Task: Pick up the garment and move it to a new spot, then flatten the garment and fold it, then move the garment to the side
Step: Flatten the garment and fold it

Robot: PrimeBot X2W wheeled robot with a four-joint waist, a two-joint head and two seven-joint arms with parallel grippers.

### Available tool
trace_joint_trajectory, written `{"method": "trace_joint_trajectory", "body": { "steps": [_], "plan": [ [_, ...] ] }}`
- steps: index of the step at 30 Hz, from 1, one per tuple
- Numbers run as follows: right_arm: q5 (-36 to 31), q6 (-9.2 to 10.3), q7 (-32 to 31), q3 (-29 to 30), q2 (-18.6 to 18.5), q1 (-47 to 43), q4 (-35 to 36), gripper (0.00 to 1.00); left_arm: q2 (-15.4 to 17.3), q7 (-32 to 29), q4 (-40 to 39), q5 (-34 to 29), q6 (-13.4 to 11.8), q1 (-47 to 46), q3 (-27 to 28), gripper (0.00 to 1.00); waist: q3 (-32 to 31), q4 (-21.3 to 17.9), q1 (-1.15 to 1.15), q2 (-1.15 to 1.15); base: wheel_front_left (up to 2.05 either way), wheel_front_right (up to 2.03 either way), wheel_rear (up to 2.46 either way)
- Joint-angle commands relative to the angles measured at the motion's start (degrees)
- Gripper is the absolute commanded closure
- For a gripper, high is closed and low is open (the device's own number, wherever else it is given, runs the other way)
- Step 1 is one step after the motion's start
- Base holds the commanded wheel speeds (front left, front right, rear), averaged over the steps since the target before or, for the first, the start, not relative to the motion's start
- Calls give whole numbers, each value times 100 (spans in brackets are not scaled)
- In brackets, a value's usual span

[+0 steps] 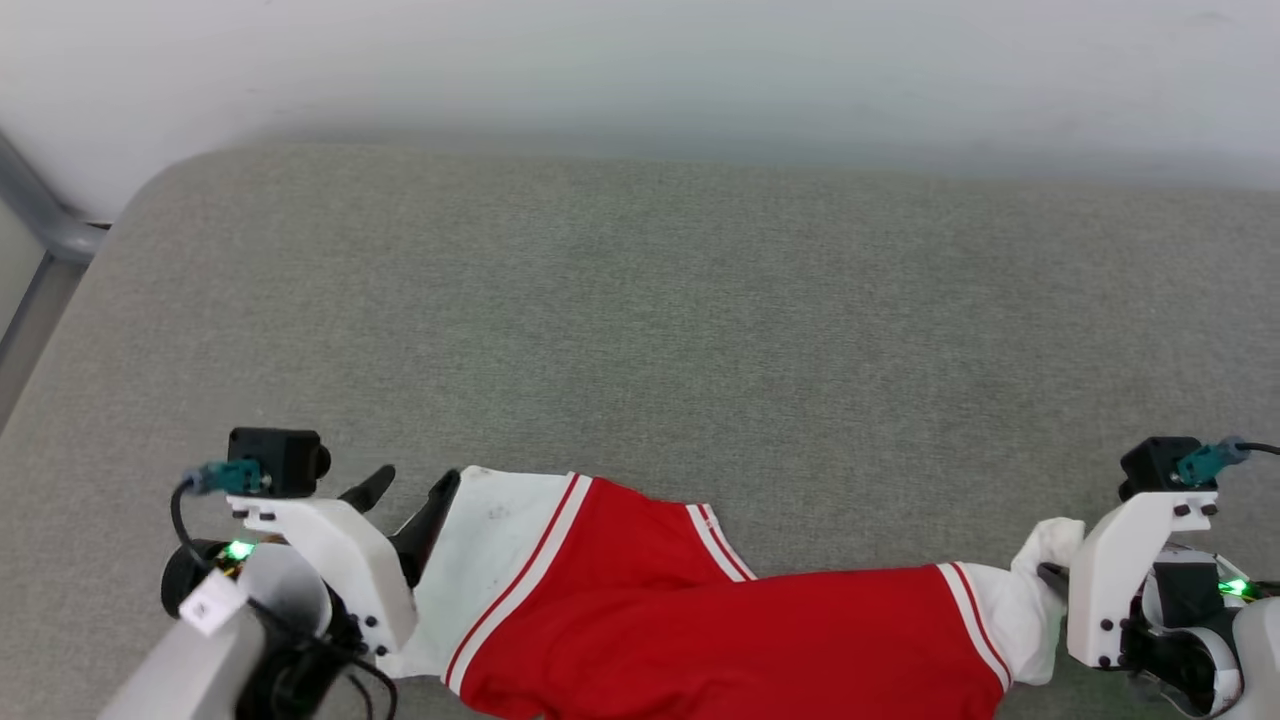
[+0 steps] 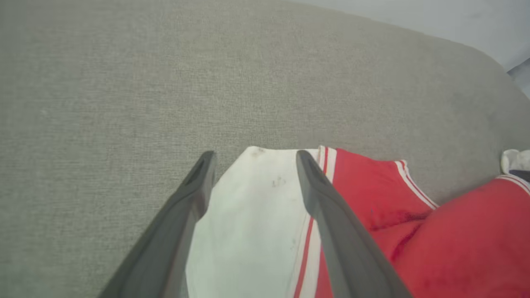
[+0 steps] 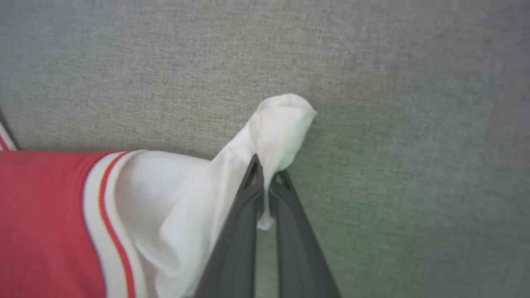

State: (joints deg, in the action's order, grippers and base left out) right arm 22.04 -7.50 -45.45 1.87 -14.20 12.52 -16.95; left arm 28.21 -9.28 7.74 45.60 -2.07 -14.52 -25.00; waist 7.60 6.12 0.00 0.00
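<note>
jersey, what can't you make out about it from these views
- Head view: the jersey runs off the bottom edge, so its chest and hem are unseen.
- Head view: fingertips of the right end effector are hidden by the bunched white sleeve end.
- Left wrist view: whether the open left end effector touches the other sleeve end cannot be told.

One red-and-white garment (image 1: pixel 700 620); one left hand (image 1: pixel 418 478) and one right hand (image 3: pixel 268 169), two altogether; one grey padded surface (image 1: pixel 640 300).
</note>
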Motion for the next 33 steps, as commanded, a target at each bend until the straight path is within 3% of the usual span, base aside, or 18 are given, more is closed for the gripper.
{"method": "trace_joint_trajectory", "body": {
  "steps": [1,4,8,19,20,21,22,26,33],
  "plan": [
    [-4,2,-5,-40,50,30,63,100,91,-293,87,127,56,-131,-13,0,3,-69,0,0,0,0,0],
    [-29,2,-5,-118,75,15,217,100,268,-1061,348,440,121,-323,-51,0,72,-187,0,0,0,0,0],
    [-50,2,36,-184,139,-23,414,100,359,-1614,677,651,198,-607,-76,0,242,-336,0,0,0,0,0],
    [-107,6,87,-163,231,-30,613,100,157,-2611,1791,1080,625,-931,-440,0,560,-592,0,0,0,0,0],
    [-115,6,93,-156,226,-34,616,100,104,-2727,1867,1128,658,-911,-509,22,566,-599,0,0,0,0,0],
    [-121,6,101,-147,224,-35,617,100,66,-2846,1943,1142,681,-885,-584,55,569,-603,0,0,0,0,0],
    [-117,6,106,-139,222,-29,619,100,10,-2904,2000,1179,704,-874,-627,100,569,-606,0,0,0,0,0],
    [-127,5,191,-146,199,47,681,100,-122,-2864,2184,1098,776,-958,-771,100,560,-589,0,0,0,0,0],
    [-431,4,918,-70,36,379,793,100,48,-1933,2298,668,795,-1556,-575,100,361,-512,0,0,0,0,0]
  ]
}}
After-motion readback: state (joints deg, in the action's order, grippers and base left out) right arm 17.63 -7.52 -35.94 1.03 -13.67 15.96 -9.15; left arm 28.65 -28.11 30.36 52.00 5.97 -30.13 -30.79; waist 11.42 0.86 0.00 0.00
